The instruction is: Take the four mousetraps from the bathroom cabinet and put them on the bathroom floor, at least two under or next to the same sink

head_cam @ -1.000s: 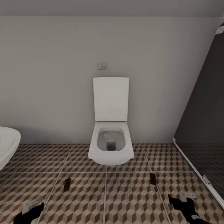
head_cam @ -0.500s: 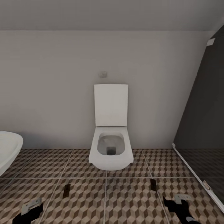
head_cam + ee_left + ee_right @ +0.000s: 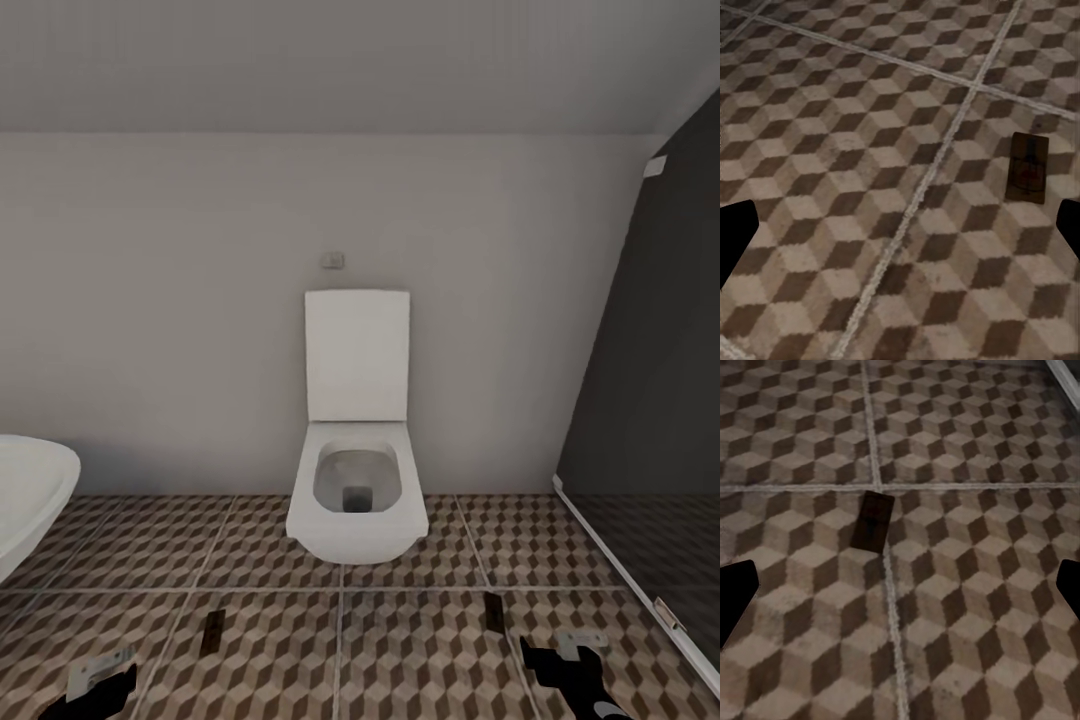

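Two mousetraps lie flat on the cube-patterned floor (image 3: 420,650) in front of the toilet (image 3: 357,480), one to the left (image 3: 212,632) and one to the right (image 3: 493,611), well apart. Both grippers hang low over the tiles, left gripper (image 3: 95,685) and right gripper (image 3: 570,668), each released with its fingers spread wide and holding nothing. A rounded white basin (image 3: 30,495) shows at the left edge.

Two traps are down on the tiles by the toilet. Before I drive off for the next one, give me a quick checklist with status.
1. Left mousetrap flat on the bathroom floor: ok.
2. Right mousetrap flat on the same tiles: ok.
3. Left pincer open and empty: ok.
4. Right pincer open and empty: ok.
5. Two traps beside or under the sink: no; the nearest fixtures are the toilet and a rounded white basin edge.
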`<state>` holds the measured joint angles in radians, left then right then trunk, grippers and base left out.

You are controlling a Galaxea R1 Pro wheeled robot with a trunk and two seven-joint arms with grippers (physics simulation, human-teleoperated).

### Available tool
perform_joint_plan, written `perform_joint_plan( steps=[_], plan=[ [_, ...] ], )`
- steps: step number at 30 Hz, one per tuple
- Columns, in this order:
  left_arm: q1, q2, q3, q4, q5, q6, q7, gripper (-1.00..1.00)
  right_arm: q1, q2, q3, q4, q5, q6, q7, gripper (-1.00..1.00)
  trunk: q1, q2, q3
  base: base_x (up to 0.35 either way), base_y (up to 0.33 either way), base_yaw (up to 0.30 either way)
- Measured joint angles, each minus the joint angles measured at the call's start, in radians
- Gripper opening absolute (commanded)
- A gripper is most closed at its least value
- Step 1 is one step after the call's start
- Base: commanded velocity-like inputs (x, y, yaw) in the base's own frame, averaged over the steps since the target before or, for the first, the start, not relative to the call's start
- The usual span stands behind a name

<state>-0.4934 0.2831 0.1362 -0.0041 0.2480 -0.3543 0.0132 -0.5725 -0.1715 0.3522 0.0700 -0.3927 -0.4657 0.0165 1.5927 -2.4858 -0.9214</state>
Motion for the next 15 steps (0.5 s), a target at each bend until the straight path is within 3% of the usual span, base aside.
perform_joint_plan(
  steps=[15],
  plan=[
    [0.0, 0.0, 0.0, 0.004, 0.0, 0.0, 0.001, 1.0, 0.002, 0.019, 0.0, 0.0, 0.0, 0.0, 0.0, 1.0, -0.058, 0.105, 0.047, 0.0, 0.0, 0.0]
  ],
)
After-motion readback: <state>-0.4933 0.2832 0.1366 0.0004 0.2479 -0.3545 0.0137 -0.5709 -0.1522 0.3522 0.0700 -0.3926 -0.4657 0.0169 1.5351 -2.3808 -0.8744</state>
